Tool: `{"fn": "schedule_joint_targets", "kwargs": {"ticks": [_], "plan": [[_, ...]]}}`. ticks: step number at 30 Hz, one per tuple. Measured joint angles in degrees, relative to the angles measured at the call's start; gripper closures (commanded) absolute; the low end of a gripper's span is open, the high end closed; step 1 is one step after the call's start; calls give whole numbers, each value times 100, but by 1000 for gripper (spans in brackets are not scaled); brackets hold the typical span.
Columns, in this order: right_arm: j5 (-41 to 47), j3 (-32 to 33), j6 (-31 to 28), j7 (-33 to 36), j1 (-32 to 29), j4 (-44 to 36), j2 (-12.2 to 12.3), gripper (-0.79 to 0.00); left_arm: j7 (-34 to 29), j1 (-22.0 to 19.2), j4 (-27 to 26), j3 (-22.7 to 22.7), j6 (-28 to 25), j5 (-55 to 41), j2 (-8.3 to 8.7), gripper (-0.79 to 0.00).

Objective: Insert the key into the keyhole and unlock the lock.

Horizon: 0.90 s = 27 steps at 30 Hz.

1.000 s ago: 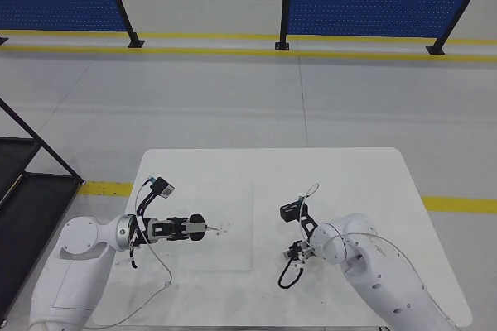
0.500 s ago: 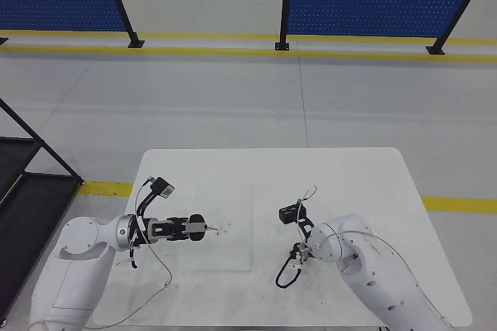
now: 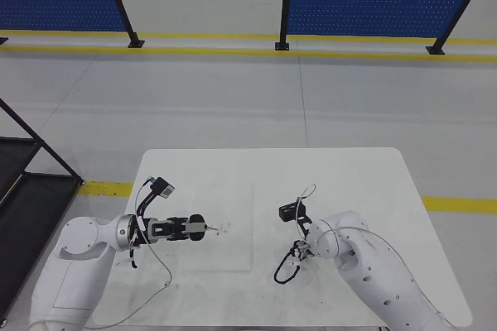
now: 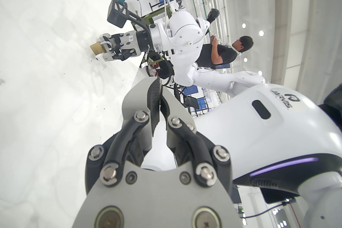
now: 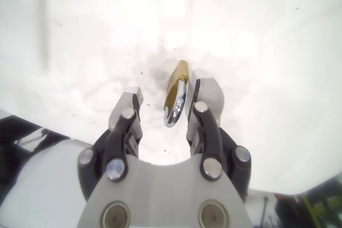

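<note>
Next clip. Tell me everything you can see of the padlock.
The padlock has a brass-looking body and a shiny chrome shackle. It seems to rest on edge, tilted, on the white table, between the open fingers of the right gripper. It sits against one finger and apart from the other. The keyhole is hidden.

— We make the lock point(image 5: 177, 79) brass-yellow, its shackle point(image 5: 176, 106) shiny silver, on a plain white table point(image 3: 340, 174).
— We agree. The right gripper point(image 5: 167, 84) and the left gripper point(image 4: 157, 87) look pale grey to us, with black pads and links.
— The key point(image 3: 219, 226) is too small for us to tell its colour. We see a grey floor point(image 3: 232, 107) with yellow stripes point(image 3: 464, 203), and blue panels point(image 3: 364, 16).
</note>
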Motion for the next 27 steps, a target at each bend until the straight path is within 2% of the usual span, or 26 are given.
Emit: {"fn": "schedule_joint_targets", "kwargs": {"ticks": [7, 10, 12, 21, 27], "plan": [[-44, 3, 0, 0, -23, 45, -40, -259, 0, 0, 0, 0, 0, 0, 0, 0], [-77, 13, 0, 0, -33, 56, -55, -175, 0, 0, 0, 0, 0, 0, 0, 0], [-104, 13, 0, 0, -40, 67, -64, -9, 0, 0, 0, 0, 0, 0, 0, 0], [-87, 190, 2, -2, -120, -20, -140, 0, 0, 0, 0, 0, 0, 0, 0, 0], [938, 737, 131, -134, -311, -699, -179, 0, 0, 0, 0, 0, 0, 0, 0, 0]]}}
